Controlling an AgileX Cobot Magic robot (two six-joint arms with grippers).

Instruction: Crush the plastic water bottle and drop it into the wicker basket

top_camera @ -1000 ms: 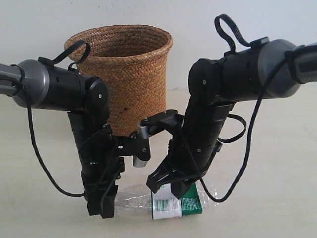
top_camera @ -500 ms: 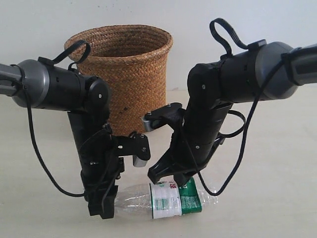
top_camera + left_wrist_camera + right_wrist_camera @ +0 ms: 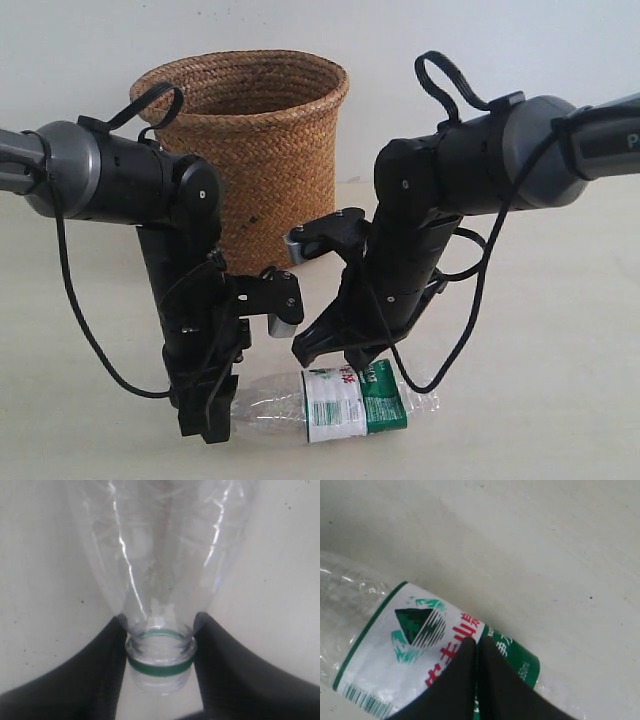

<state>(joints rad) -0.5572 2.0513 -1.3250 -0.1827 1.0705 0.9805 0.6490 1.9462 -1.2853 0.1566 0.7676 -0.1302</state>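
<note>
Pale tabletop [image 3: 560, 400] below; my left gripper [image 3: 207, 422] vertical, pinching plastic water bottle [image 3: 335, 405] neck; right gripper [image 3: 345, 362] tilted, pressed together above label [image 3: 410, 645].

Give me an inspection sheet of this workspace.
Surface: pale table, a few dark specks.
Job's things: plastic water bottle lying on its side in front of the upright wicker basket.
Clutter: nothing seen.
Grippers: left gripper shut on the bottle's neck; right gripper shut, tips at the label, contact unclear.
Cables: black cables hang in loose loops from both arms; the right loop hangs near the bottle.
Surroundings: plain pale wall.
</note>
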